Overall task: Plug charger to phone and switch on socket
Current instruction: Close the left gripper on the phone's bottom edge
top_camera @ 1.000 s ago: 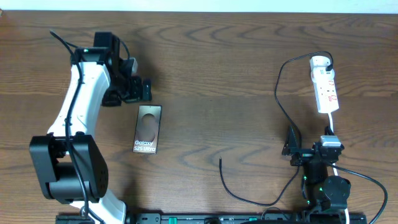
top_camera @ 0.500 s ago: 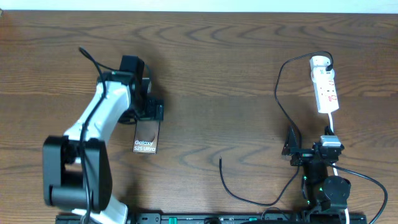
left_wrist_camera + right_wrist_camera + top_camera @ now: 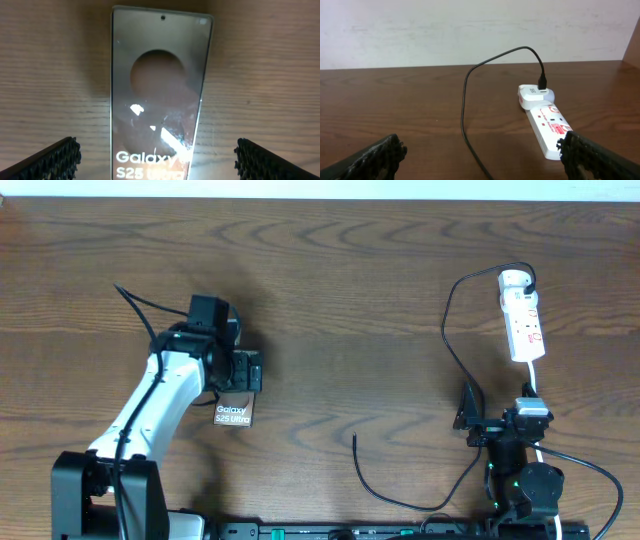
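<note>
The phone [image 3: 236, 412], a dark-grey slab with "Galaxy S25 Ultra" lettering, lies flat on the table at centre left. Its far half is hidden under my left gripper [image 3: 243, 370] in the overhead view. In the left wrist view the phone [image 3: 159, 95] lies between my open fingers [image 3: 157, 160], which straddle it without touching. The charger [image 3: 452, 350], a thin black cable, runs from the socket [image 3: 523, 317] at the right down to a free plug tip [image 3: 355, 439]. My right gripper [image 3: 480, 157] is open and empty, near the table's front edge, with the socket [image 3: 545, 120] ahead of it.
The socket's white cord [image 3: 533, 385] runs down towards the right arm's base [image 3: 520, 470]. The charger loops on the table between the right arm and the table's middle [image 3: 410, 502]. A pale wall [image 3: 470, 30] stands behind the table's far edge.
My left arm has drawn back slightly from just beyond the phone and come down over its far end. The phone, charger, socket and right arm have not moved.
</note>
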